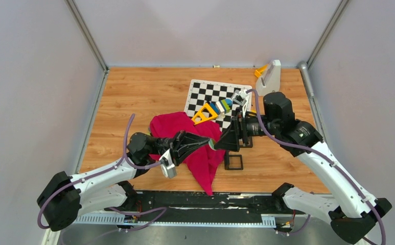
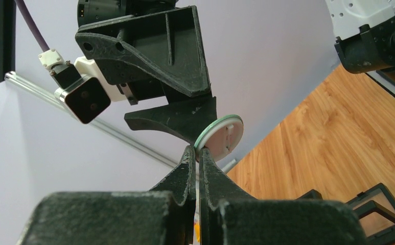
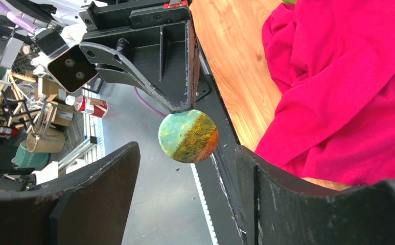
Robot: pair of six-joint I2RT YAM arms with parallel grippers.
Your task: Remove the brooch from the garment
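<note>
Left gripper [image 2: 198, 158] is clamping on the rim of the brooch [image 3: 188, 136], fingers closed with only the disc's edge between them; the hold is looking thin. Right gripper [image 1: 222, 143] is standing spread wide, its fingers flanking the disc without touching it. Brooch is hanging in the air between the two grippers, apart from the garment [image 3: 348, 92], which is lying heaped on the table [image 1: 134, 97] beside and below it. Judging the pull-off as done or nearly so; a hand-over or put-down is looking like the step in hand. Risk: with so little rim in the pinch, the disc could pivot or slip out if the right fingers close off-centre and nudge it, dropping it back into the folds. Right wrist view is showing the green-to-orange painted face; left wrist view is showing the white back with a green edge and what is probably a clasp, hard to make out. Only the top view is showing the cloth's whole spread
</note>
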